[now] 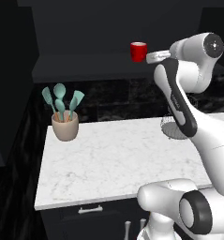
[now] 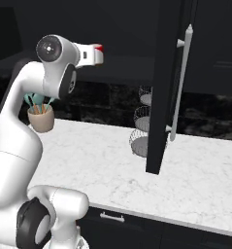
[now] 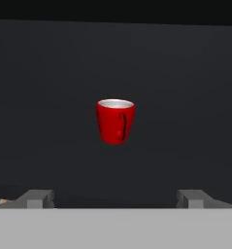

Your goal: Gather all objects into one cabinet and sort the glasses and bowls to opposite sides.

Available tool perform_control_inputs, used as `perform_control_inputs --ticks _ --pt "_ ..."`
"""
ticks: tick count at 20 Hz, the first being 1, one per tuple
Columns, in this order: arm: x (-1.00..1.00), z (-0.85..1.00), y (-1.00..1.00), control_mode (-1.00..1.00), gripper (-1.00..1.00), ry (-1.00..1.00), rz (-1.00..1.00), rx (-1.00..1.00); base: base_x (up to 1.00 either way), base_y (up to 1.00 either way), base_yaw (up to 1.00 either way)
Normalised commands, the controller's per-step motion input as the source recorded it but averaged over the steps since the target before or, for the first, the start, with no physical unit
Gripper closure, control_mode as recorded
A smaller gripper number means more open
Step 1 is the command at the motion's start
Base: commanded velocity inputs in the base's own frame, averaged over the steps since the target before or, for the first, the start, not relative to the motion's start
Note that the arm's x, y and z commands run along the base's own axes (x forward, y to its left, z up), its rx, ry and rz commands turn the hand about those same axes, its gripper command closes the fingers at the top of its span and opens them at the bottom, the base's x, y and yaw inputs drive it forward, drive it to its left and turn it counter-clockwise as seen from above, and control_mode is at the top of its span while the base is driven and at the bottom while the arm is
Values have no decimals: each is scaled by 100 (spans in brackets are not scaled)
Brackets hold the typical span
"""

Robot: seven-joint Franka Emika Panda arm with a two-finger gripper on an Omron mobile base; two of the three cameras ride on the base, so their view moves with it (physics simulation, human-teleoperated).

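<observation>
A small red cup stands on the shelf of the black upper cabinet, which is open. Its tall door, with a long silver bar handle, is swung out over the counter. My gripper is raised to shelf height just right of the cup, pointing at it. In the hand view the red cup sits straight ahead, centred between my fingertips, some way off. My gripper is open and holds nothing. From the right base view my hand covers most of the red cup.
A beige utensil pot with teal utensils stands at the back left of the white marble counter. A tiered wire basket stand sits at the back beside the open door. Lower cabinets with short handles lie under the counter edge.
</observation>
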Motion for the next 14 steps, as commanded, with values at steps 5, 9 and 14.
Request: perform_control_inputs --ticks 5,9,14 --pt "44 0 0 -100 -100 0 0 0 0 0 0" --pt "51 0 0 -100 -100 0 0 0 0 0 0" --pt "48 0 0 -100 -100 0 0 0 0 0 0"
